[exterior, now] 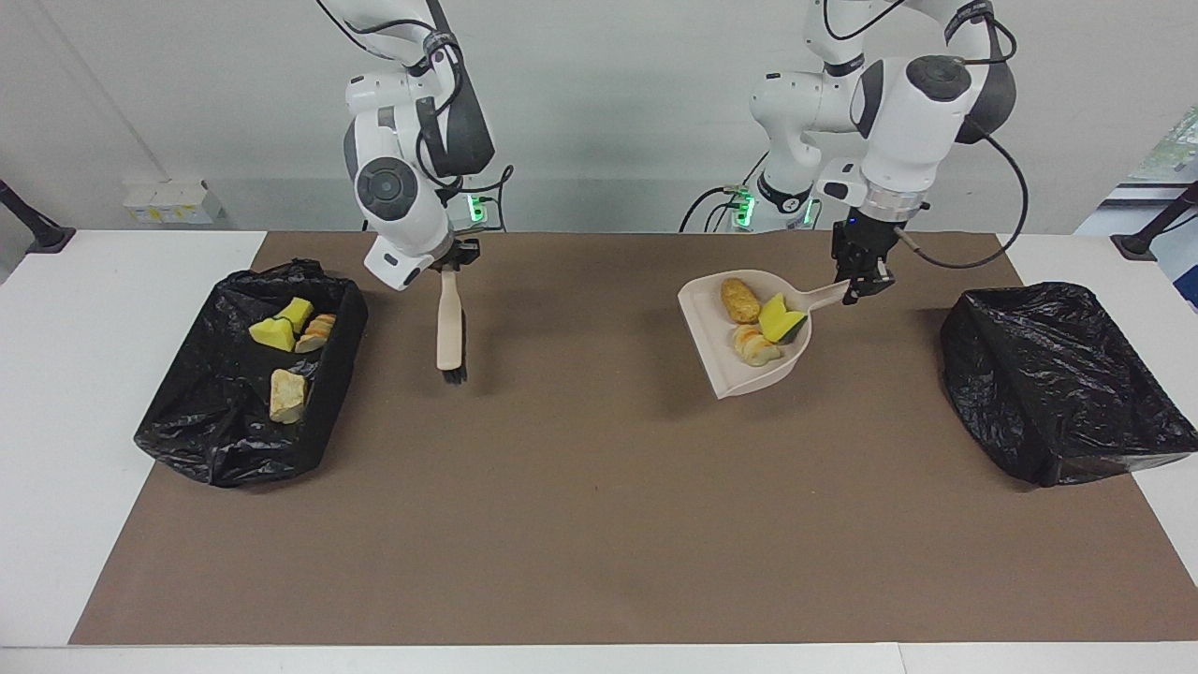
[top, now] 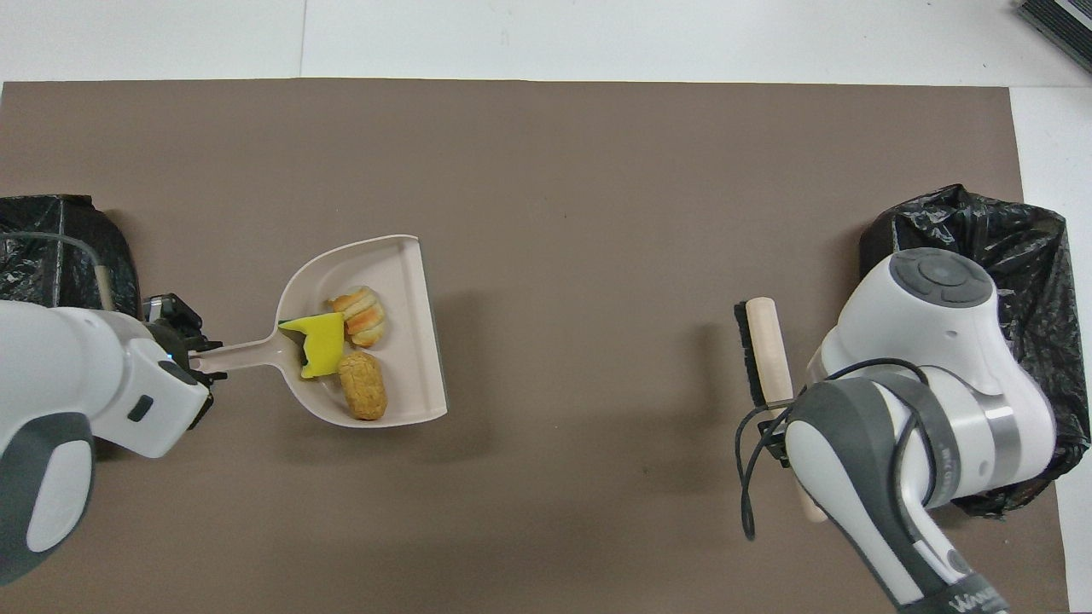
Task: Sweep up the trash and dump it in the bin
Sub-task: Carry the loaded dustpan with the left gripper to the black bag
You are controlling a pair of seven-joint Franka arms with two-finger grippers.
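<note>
- A plain pale grey-white wall (exterior: 608, 112) runs along the robots' end of the table, evenly lit.
- The white table (exterior: 65, 393) is covered across most of its top by a brown mat (exterior: 599, 524).
- A small white box (exterior: 168, 201) with yellow labels sits by the wall at the right arm's end.
- Dark angled posts (exterior: 33, 225) stand at both table corners near the wall.
- A window-like opening (exterior: 1170, 150) showing greenery lies at the left arm's end.

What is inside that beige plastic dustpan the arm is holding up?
Three scraps lie in the beige plastic dustpan: a tan bread-like chunk, a yellow-and-green sponge bit and a striped orange roll. Anything under them is hidden.
</note>
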